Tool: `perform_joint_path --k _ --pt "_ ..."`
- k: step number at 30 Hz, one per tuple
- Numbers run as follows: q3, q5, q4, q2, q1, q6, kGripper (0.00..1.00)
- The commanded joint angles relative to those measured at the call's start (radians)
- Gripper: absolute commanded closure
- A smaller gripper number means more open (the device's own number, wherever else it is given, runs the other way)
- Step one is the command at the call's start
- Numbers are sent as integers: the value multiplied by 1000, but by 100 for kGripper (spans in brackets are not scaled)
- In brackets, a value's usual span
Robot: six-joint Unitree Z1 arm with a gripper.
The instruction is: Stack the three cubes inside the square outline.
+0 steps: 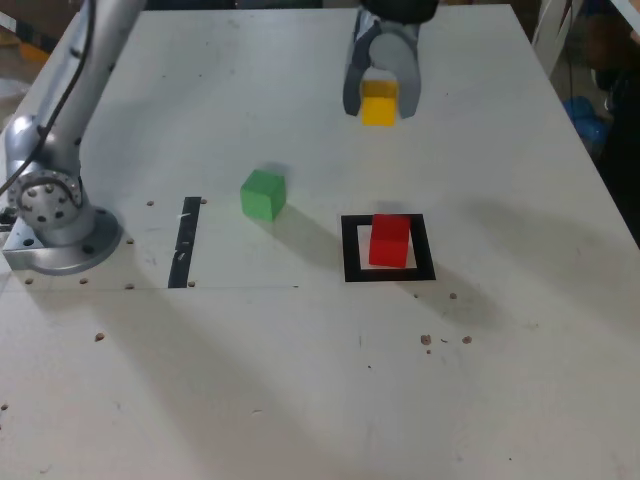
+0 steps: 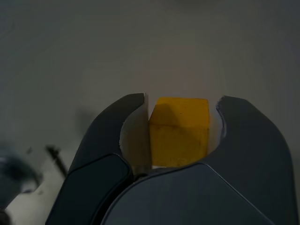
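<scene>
Gripper [image 1: 380, 112]: fingers closed around the yellow cube [image 1: 379, 104].
Red cube [image 1: 390, 240]: inside the black square outline [image 1: 352, 250].
Green cube [image 1: 263, 195]: on the table [image 1: 230, 380], outside the outline, toward the exterior view's left.

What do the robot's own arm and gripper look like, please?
The arm is silvery grey, with a black cable along it and a round, bolted metal base. The gripper has two dark grey, curved, claw-like fingers with pale inner faces.
</scene>
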Motion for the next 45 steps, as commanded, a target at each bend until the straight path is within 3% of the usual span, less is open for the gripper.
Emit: perform_joint_path --k 1,7,16,45 --pt "20 6 26 -52 -78 -25 75" --pt "111 -1 38 -143 -291 -180 75" --pt "151 -40 38 -151 -491 -429 75" --pt "141 -36 15 -64 -477 -431 74"
